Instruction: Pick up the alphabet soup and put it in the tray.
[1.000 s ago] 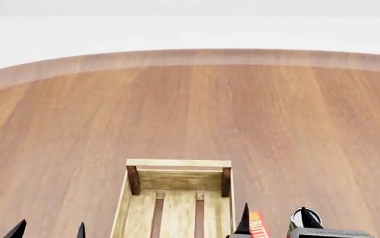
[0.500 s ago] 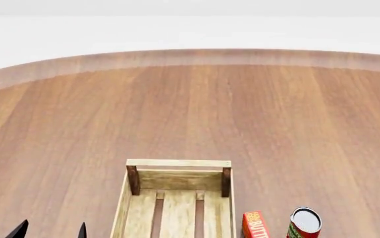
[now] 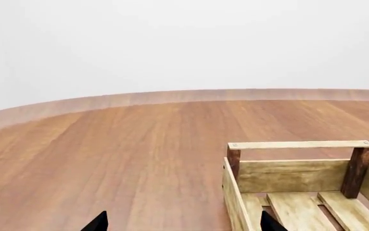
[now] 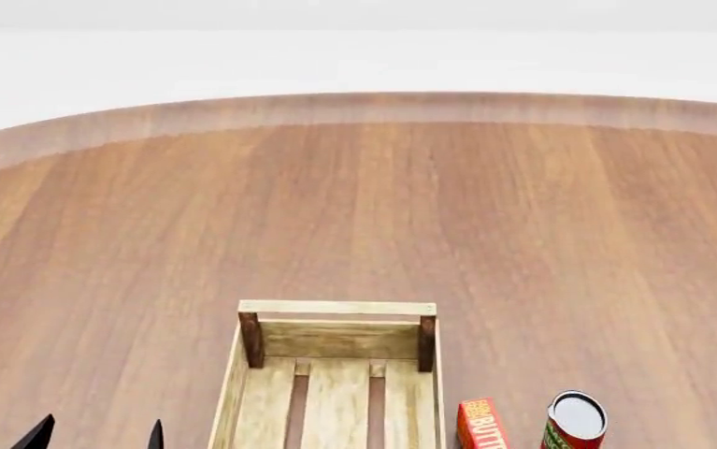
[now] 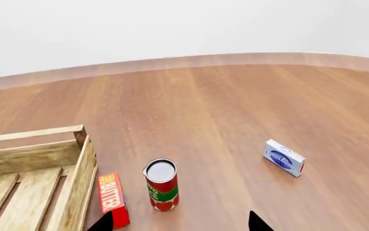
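Alphabet soup: the red-and-green can stands to the right of the tray, and it shows in the head view and the right wrist view.

The left tool (image 3: 183, 226) is spread wide. Only its two black, pointed fingertips (image 3: 97, 222) show, with bare wood grain between them. In the head view they rise as two dark spikes to the left of the tray (image 3: 299, 144). In the left wrist view one tip shows against the tray's side wall. The right tool (image 5: 180, 225) is likewise parted and holds nothing, its two black tips well apart.

Just past the right tool's tips stands the red-and-green can (image 5: 161, 185). It is an upright cylinder with a glossy label and a pale grey lid inside a dark rim. Just beside it lies a flat red carton (image 5: 112, 198) with yellow lettering. It rests close along the tray's outer side wall; whether the two touch is not clear.

The tray is a rectangular crate of pale, rough-grained wood. Its base is slatted, with dark gaps between the planks, and its plank sides are low. At the far end two darker brown posts carry a light bar handle.

Well apart from the can, on the side away from the tray, a small white box (image 5: 284, 158) lies flat. It has a blue oval mark and a red edge.

All of this rests on a tabletop (image 4: 358, 206) of smooth, warm brown wood with long straight grain. Its far edge is curved with a paler rim, set against a plain white background.
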